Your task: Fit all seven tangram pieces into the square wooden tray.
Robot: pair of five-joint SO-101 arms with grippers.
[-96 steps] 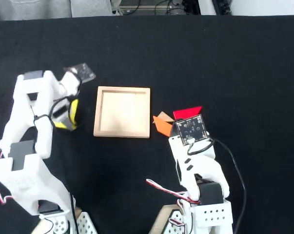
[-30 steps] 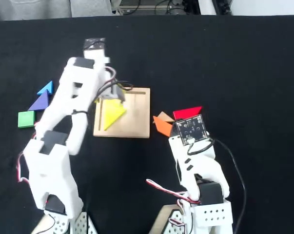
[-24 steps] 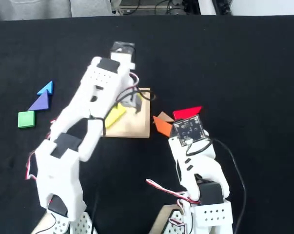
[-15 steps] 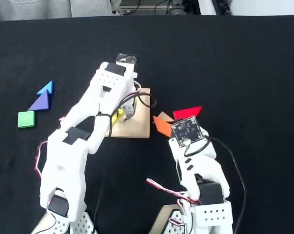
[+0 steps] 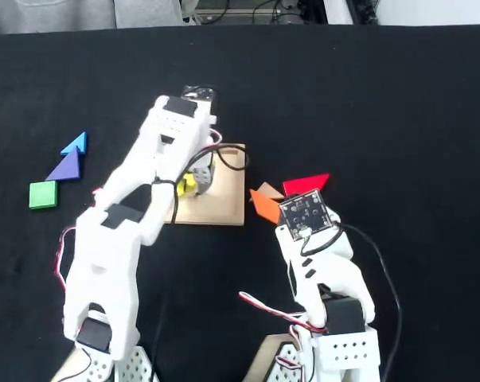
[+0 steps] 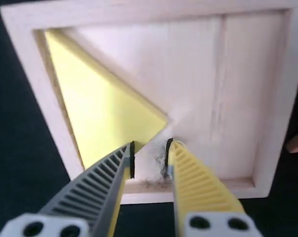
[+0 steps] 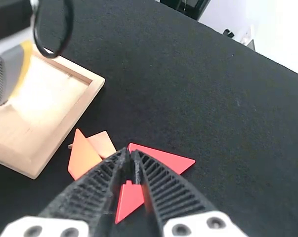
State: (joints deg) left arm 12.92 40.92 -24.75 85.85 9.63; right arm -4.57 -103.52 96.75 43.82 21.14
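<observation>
The square wooden tray (image 5: 228, 200) lies mid-table. A yellow triangle (image 6: 97, 118) rests flat inside the tray (image 6: 139, 12), tucked along one wall into a corner. My left gripper (image 6: 149, 160) hovers low over the tray floor just off the triangle's point, narrowly open and holding nothing; in the high view it (image 5: 197, 177) sits over the tray. My right gripper (image 7: 129, 157) is shut and empty above a red triangle (image 7: 161, 160), right of the tray (image 7: 69, 126). Two orange pieces (image 5: 263, 203) lie between the tray and the red triangle (image 5: 307, 183).
A blue triangle (image 5: 74, 144), a purple triangle (image 5: 64, 165) and a green square (image 5: 42, 194) lie together at the far left. The left arm (image 5: 144, 199) stretches diagonally over the tray's left half. Black cloth covers the table.
The left arm carried the yellow triangle from left of the tray into it and let go. The right arm barely shifted.
</observation>
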